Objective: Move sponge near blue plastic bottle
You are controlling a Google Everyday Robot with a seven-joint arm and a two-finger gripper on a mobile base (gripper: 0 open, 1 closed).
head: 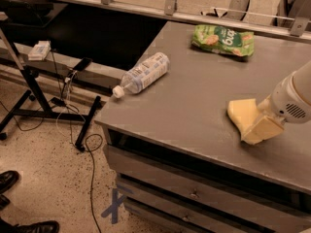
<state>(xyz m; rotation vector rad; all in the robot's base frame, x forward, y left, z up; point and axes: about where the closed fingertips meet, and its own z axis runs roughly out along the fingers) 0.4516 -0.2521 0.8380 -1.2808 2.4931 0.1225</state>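
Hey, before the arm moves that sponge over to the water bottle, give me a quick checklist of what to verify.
1. Sponge located, on the right part of the table: ok.
2. Gripper at the sponge's right end: ok.
3. Firm hold on the sponge: cannot tell.
4. Blue plastic bottle located, lying on its side by the table's left edge: ok.
5. Straight path to the bottle free, with the green snack bag farther back: ok.
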